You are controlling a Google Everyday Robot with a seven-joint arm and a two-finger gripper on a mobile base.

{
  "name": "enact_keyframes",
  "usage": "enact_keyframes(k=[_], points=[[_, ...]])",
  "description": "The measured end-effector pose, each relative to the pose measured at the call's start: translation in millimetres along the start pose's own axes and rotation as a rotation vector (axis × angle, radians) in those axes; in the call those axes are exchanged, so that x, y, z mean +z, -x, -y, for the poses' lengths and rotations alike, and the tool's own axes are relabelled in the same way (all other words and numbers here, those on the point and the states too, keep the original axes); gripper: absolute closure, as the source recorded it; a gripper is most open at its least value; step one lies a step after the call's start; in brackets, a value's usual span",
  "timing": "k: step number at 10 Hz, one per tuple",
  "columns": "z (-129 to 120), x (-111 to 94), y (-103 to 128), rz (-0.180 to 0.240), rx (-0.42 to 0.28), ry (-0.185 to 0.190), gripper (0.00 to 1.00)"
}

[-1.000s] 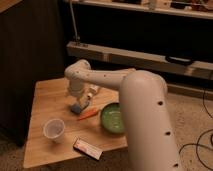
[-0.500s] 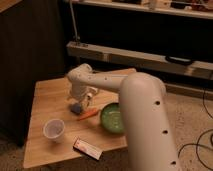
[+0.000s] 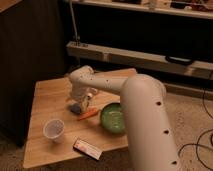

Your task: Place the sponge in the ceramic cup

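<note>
Over the middle of the wooden table (image 3: 45, 97), gripper (image 3: 81, 101) pointed down, jaws spread wide and clamped on nothing. Hangs directly above the sponge (image 3: 75, 108); contact with the pad impossible to judge. Sponge flat on the tabletop, blue-grey, just left of the orange carrot (image 3: 88, 114) and well apart from the ceramic cup (image 3: 53, 129). Cup upright near the front left of the table, mouth upward. Right of the carrot and close to it, 1 green bowl (image 3: 114, 119). Near the front edge, between cup and bowl, 1 red-and-white flat box (image 3: 87, 148). White arm (image 3: 135, 100) reaching in from the lower right, past the bowl's right side. Behind the table, dark cabinet (image 3: 30, 45) at left and metal shelf rail (image 3: 140, 56) along the back.
</note>
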Motion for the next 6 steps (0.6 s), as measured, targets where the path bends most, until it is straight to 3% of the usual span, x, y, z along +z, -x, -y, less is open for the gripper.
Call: enact_keyframes(k=[2, 4, 5, 6], points=[[2.1, 3.2, 1.6, 0.004, -0.009, 0.005, 0.38], [2.3, 7.3, 3.0, -0.004, -0.019, 0.034, 0.59], [5.3, 9.1, 6.7, -0.014, -0.026, 0.053, 0.69], [7.5, 12.6, 9.5, -0.057, -0.014, 0.098, 0.82]])
